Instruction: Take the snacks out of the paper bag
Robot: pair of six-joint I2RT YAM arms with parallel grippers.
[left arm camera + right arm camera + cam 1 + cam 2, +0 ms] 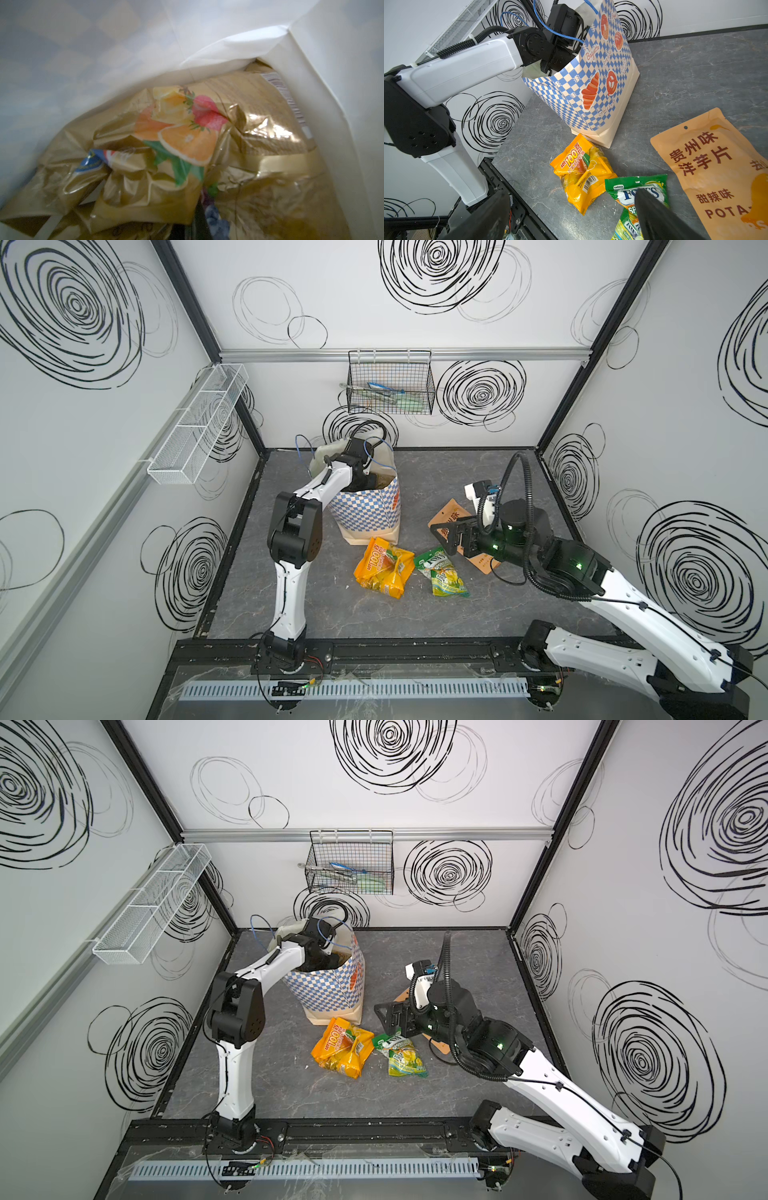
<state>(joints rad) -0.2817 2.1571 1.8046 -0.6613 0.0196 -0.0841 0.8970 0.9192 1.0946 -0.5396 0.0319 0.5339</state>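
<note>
One bag (365, 514), one gold pack (187, 145) showing inside.
Outside: one pouch (716, 166), two yellow packs (579, 166), two green packs (616, 194); left jaws together, right jaws apart.

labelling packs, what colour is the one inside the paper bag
Gold foil pack with orange and strawberry print; clearest in the left wrist view.

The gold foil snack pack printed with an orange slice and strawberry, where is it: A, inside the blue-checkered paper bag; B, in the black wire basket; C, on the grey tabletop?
A: the left wrist view shows the gold foil snack pack lying between the white inner walls of the paper bag.
</note>
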